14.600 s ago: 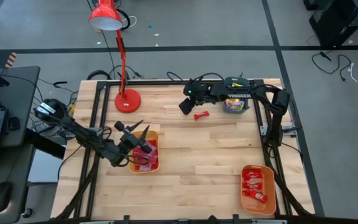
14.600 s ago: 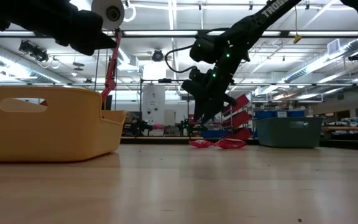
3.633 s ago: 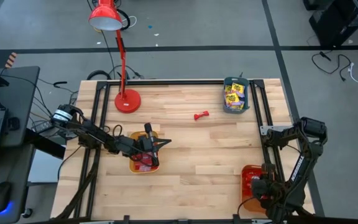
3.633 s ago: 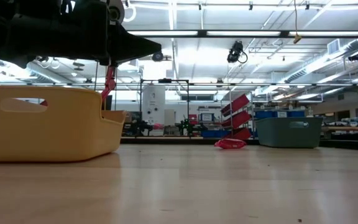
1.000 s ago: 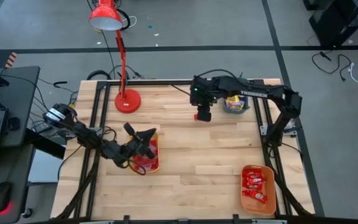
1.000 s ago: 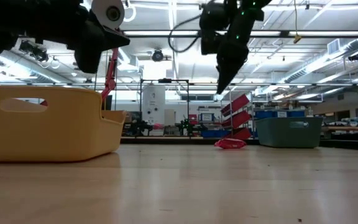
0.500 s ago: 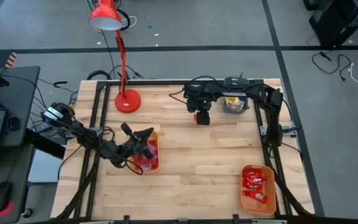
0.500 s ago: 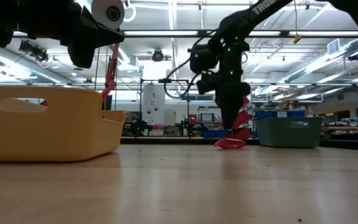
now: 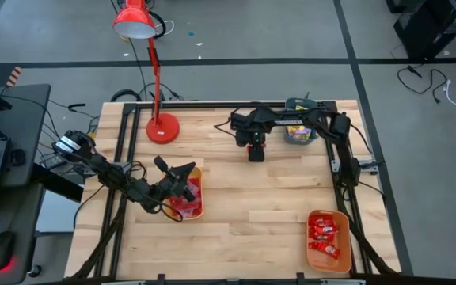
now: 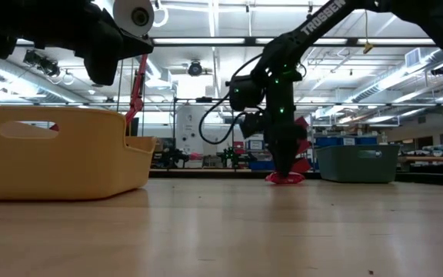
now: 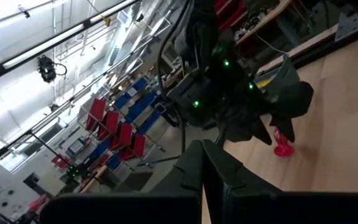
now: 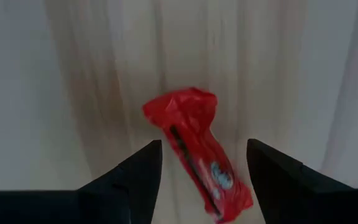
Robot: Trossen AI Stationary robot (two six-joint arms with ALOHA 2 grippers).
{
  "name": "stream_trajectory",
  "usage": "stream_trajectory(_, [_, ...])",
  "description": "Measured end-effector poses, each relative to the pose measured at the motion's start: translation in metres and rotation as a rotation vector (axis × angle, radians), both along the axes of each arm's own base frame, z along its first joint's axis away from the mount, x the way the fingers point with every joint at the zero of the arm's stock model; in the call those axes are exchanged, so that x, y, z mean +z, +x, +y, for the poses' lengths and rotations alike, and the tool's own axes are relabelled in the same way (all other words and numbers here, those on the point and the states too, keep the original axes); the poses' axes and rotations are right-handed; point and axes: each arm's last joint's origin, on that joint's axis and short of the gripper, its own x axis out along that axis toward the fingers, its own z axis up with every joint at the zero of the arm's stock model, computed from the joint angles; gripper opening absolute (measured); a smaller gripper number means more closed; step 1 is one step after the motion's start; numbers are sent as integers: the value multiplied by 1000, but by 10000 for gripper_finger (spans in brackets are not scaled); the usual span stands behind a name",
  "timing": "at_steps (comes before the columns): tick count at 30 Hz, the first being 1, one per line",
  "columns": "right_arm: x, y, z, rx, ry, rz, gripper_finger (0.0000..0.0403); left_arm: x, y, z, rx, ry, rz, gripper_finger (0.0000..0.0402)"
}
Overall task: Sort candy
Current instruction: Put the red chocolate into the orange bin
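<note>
Red and crinkled, a small flat wrapped candy point(image 12: 196, 152) with a dark stripe and pale print lies on the pale wooden table point(image 9: 252, 206), directly under the right gripper point(image 12: 201, 165), whose two dark fingers point(image 12: 132, 174) stand wide apart on either side of it without touching it. Seen from above, that gripper point(image 9: 256, 150) points down at the far middle of the table; at table height its tip point(image 10: 284, 171) sits just over the red sweet point(image 10: 285, 179). At the near right corner an orange plastic tray point(image 9: 328, 241) holds a heap of red-wrapped sweets point(image 9: 321, 232). On the left, the left gripper point(image 9: 185, 176), its fingers pressed together, hovers at the rim of a yellow-orange plastic tray point(image 9: 199, 207) with more red sweets point(image 9: 182, 203) inside. At the far right edge a teal plastic tray point(image 9: 301, 123) holds yellow packets point(image 9: 297, 127). A red desk lamp point(image 9: 153, 75) stands at the far left.
</note>
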Motion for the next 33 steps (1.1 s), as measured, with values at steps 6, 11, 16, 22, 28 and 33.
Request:
stream_trajectory(6, [-7, 2, 0, 0, -3, 4, 216, -2, 0, 0, -1, 6, 15, 5])
stream_trajectory(11, [-7, 3, 0, 2, -4, 3, 201, -3, 1, 0, -1, 1, 17, 5])
stream_trajectory(16, [-7, 3, 0, 5, -4, 3, 159, -3, 1, 0, -1, 3, 20, 5])
stream_trajectory(22, [-7, 3, 0, 7, -4, 3, 98, -3, 1, 0, -1, 3, 20, 5])
stream_trajectory(28, [-7, 3, 0, 8, -4, 3, 48, -4, 1, 0, -1, 3, 22, 5])
stream_trajectory(33, [-7, 3, 0, 12, -4, 3, 30, -4, 1, 0, -1, 4, 23, 5])
